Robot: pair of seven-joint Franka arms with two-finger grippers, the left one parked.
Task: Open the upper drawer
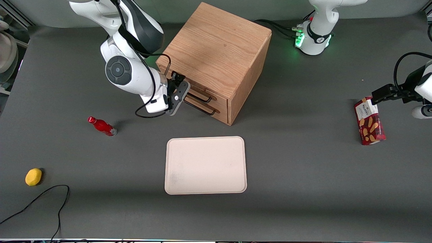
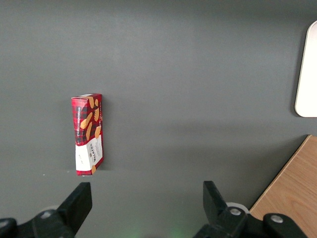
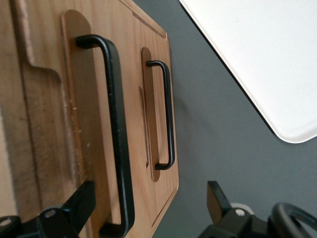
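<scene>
The wooden cabinet (image 1: pixel 216 50) stands at the middle of the table, its drawer face turned toward the working arm's end. The upper drawer (image 3: pixel 49 129) looks shut, flush with the cabinet face. Its black bar handle (image 3: pixel 116 134) also shows in the front view (image 1: pixel 202 98), just above the lower drawer's identical handle (image 1: pixel 204 108) (image 3: pixel 168 114). My right gripper (image 1: pixel 180 91) (image 3: pixel 148 208) is open, right in front of the drawer face. One fingertip (image 3: pixel 79 201) is on one side of the upper handle's end and the other (image 3: pixel 215 196) is off the cabinet's edge. Nothing is held.
A cream tray (image 1: pixel 206 165) lies nearer the camera than the cabinet. A red bottle (image 1: pixel 101 126) lies on the table toward the working arm's end, with a yellow lemon-like object (image 1: pixel 33 177) and a black cable (image 1: pixel 50 199) nearer the camera. A red cookie box (image 1: pixel 369 120) lies toward the parked arm's end.
</scene>
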